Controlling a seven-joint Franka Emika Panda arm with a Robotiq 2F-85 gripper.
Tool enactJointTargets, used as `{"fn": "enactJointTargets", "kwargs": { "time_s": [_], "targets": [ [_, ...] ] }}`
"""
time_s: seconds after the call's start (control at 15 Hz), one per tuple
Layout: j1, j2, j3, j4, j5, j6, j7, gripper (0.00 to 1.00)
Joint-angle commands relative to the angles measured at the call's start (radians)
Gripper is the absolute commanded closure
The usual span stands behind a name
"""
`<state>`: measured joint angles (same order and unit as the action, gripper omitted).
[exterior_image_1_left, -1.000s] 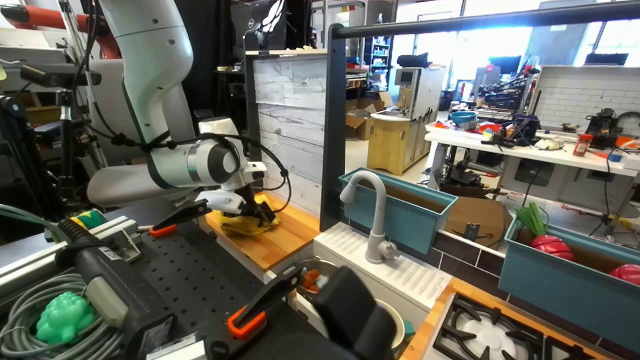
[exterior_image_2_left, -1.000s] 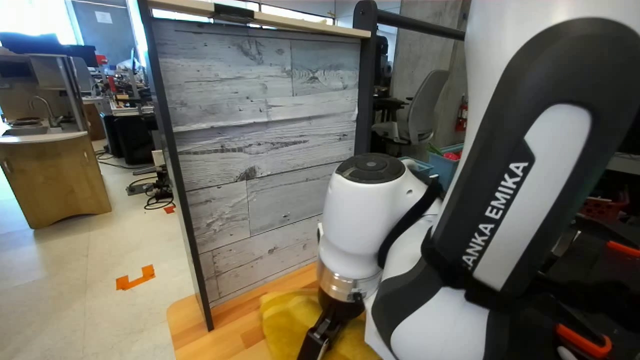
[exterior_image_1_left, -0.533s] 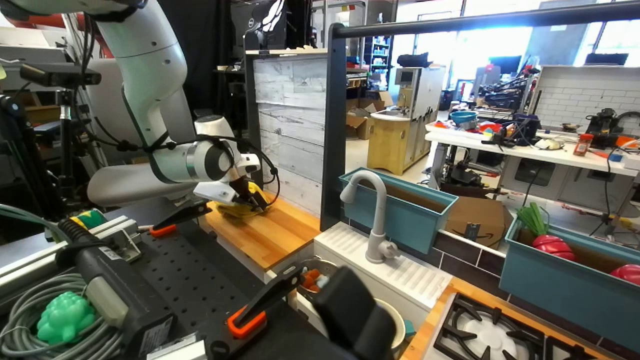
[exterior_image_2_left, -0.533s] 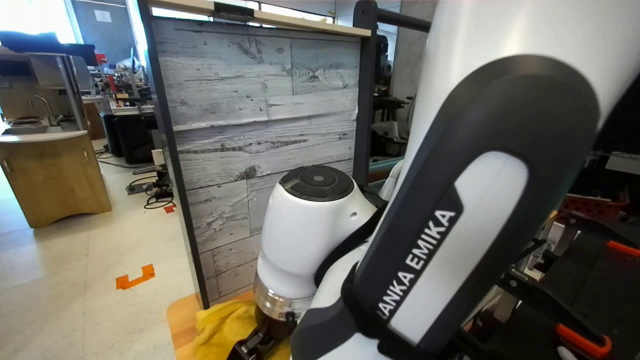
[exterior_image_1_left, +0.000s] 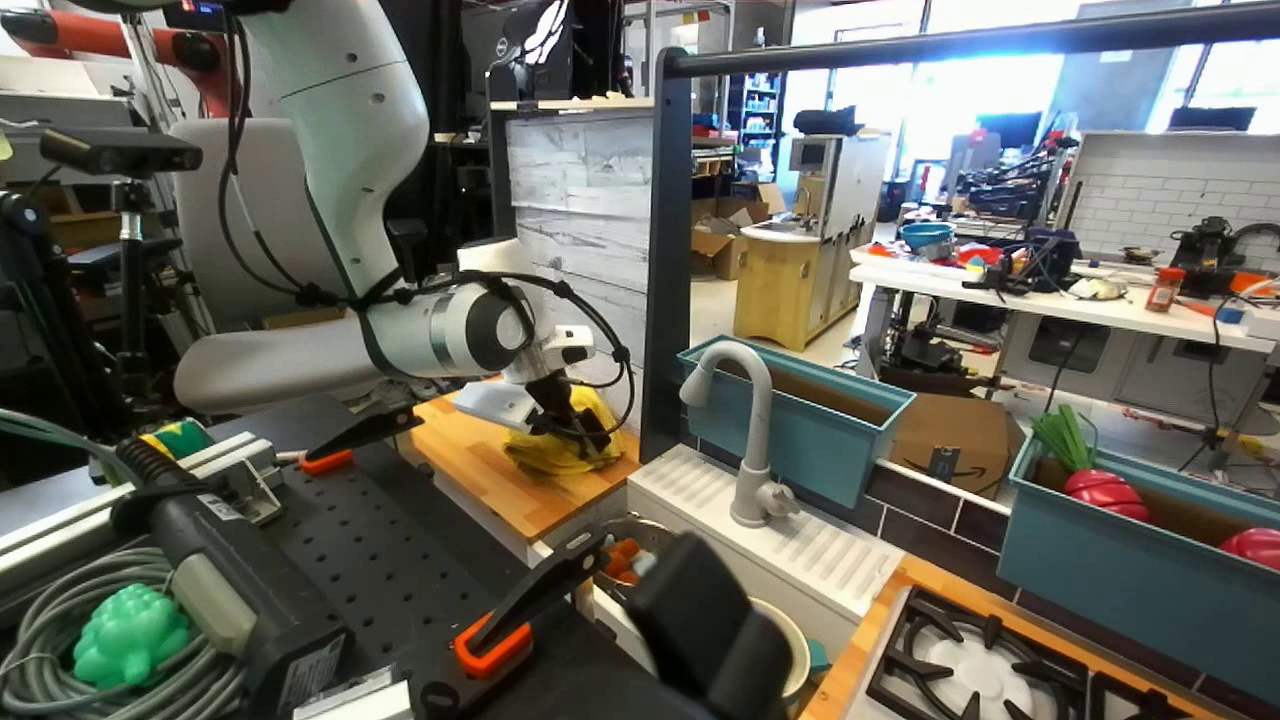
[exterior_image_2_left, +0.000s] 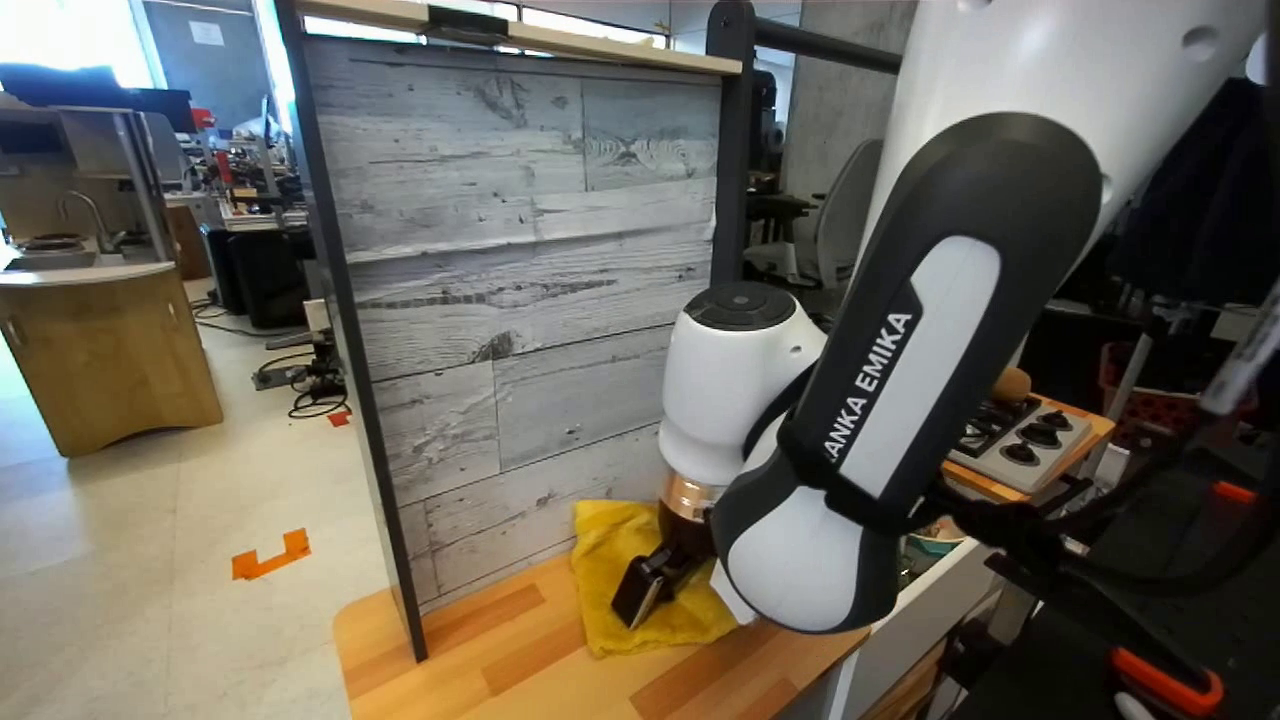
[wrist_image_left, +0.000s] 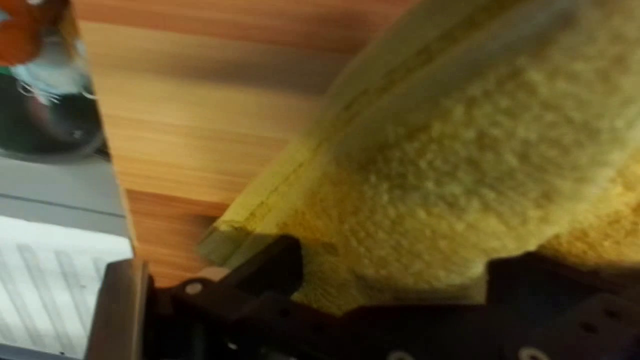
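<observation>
A yellow cloth (exterior_image_1_left: 540, 455) lies bunched on the wooden counter (exterior_image_1_left: 470, 440), close to the sink end. In both exterior views my gripper (exterior_image_1_left: 592, 432) points down onto it. One dark finger (exterior_image_2_left: 632, 598) rests against the cloth (exterior_image_2_left: 605, 540), near the grey plank-patterned panel (exterior_image_2_left: 540, 410). In the wrist view the gripper (wrist_image_left: 395, 265) stands wide open, with the cloth (wrist_image_left: 475, 150) spread under and between its fingers rather than pinched. The cloth's far part runs out of the wrist view, and the arm hides some of it in the exterior views.
Beside the counter are the white sink ledge (exterior_image_1_left: 680, 490) and a grey faucet (exterior_image_1_left: 755, 430). A pot (exterior_image_1_left: 640, 545) with orange pieces sits in the sink. A dark post (exterior_image_1_left: 672, 260) rises at the counter's corner. A black clamp (exterior_image_1_left: 540, 590) and stove (exterior_image_1_left: 980, 660) are nearer.
The gripper and cloth first slid away from the sink, then came back along the counter, and now stand nearer the sink than before. The jaws stayed open.
</observation>
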<state>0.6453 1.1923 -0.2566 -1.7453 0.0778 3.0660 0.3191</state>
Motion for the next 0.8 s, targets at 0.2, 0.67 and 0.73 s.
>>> {"fn": "enactJointTargets", "kwargs": {
  "time_s": [0.2, 0.67, 0.73],
  "targets": [
    [-0.002, -0.025, 0.124, -0.052, -0.055, -0.115, -0.068, 0.00],
    [0.016, 0.021, 0.230, 0.094, -0.119, -0.275, -0.105, 0.00],
    [0.005, 0.008, 0.215, 0.084, -0.120, -0.307, -0.098, 0.00]
  ]
}}
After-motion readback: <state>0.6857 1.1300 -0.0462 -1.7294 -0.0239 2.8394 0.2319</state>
